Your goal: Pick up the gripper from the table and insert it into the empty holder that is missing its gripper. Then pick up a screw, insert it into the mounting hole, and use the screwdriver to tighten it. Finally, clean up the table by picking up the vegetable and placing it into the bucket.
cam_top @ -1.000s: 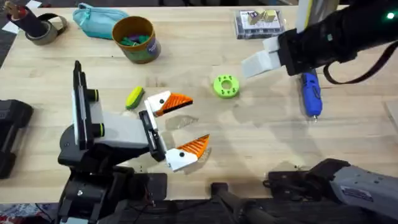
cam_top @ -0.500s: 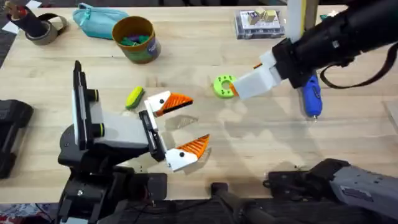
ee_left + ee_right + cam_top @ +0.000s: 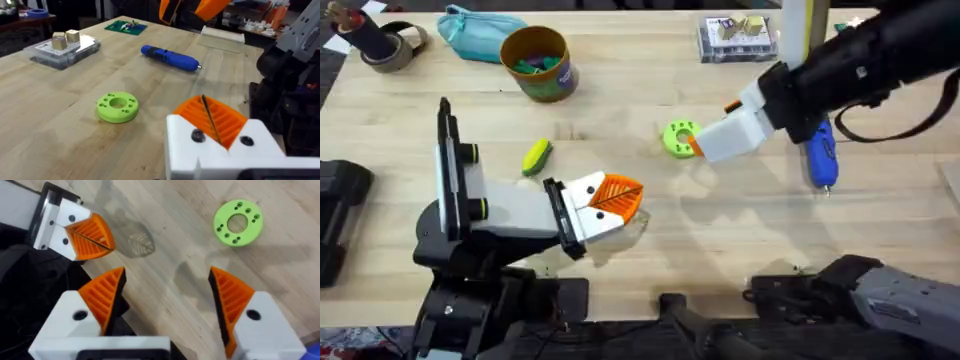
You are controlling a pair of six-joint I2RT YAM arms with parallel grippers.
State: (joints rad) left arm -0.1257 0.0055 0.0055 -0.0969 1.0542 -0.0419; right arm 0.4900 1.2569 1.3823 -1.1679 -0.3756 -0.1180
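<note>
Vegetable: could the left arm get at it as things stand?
Probably yes. The vegetable lies on bare table just beyond the left claw, nothing between them, but that claw is shut and empty and would have to open first.

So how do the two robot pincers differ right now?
The left pincer has its orange pads pressed together, gripping nothing; the right pincer is spread wide open. The left one sits low by its base near the vegetable; the right one reaches mid-table beside the green disc. Both are white with orange ribbed pads.

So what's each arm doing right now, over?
Left gripper shut, empty. Right gripper open above the table, near green disc. Vegetable lying untouched.
</note>
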